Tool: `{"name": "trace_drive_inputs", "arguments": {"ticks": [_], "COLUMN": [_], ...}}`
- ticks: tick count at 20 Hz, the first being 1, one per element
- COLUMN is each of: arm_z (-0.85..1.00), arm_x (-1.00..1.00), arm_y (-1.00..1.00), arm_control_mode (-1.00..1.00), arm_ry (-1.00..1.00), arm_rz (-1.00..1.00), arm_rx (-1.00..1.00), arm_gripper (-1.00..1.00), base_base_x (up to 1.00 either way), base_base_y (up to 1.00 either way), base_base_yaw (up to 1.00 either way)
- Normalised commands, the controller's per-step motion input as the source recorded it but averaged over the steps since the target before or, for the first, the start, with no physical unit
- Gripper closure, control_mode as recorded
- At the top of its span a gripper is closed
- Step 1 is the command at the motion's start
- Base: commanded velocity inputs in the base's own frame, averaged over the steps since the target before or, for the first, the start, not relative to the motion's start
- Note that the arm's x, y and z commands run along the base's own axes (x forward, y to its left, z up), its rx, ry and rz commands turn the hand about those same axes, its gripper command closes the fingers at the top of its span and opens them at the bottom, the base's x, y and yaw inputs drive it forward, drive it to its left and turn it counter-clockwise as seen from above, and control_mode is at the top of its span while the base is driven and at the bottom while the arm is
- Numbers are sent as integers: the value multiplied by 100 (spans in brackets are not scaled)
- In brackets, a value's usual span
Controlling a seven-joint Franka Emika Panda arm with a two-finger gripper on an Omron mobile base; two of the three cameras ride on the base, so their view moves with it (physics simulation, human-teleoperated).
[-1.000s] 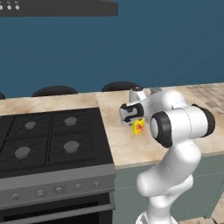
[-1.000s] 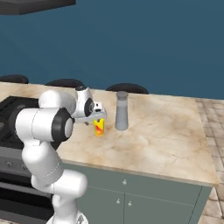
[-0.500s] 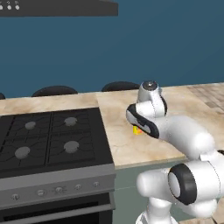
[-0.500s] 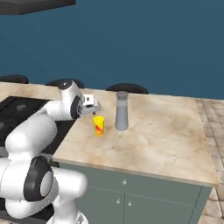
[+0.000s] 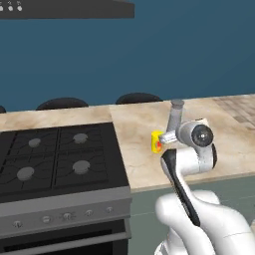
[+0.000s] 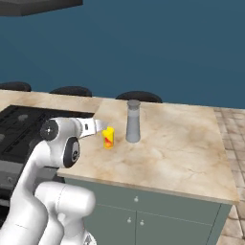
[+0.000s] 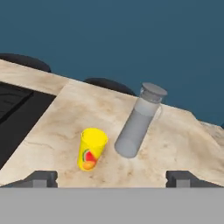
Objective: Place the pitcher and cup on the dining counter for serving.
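While my pincer hangs open and empty, one cup and one pitcher stand side by side on the tabletop.

Pitcher translucent grey, matt lid; cup glossy yellow plastic; dining counter smooth beige marble.

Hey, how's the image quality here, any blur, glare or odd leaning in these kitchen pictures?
Right base view: flat, even light, no glare, the pitcher and cup sharp. Left base view: equally crisp, with the arm hiding part of the pitcher. Hand view: the pitcher and cup look tilted, likely camera roll or lens distortion; the pincer fingertips are open.
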Motion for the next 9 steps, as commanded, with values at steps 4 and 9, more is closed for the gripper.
{"name": "trace_drive_inputs", "arguments": {"ticks": [4,9], "arm_z": [61,31], "arm_x": [-100,-69], "arm_y": [-96,-61], "arm_control_mode": [-100,-100], "arm_ry": [-31,-29], "arm_rz": [0,-9], "arm_rx": [14,9], "arm_gripper": [-100,-100], "base_base_x": [0,0], "base_base_y": [0,0], "base_base_yaw": [0,0]}}
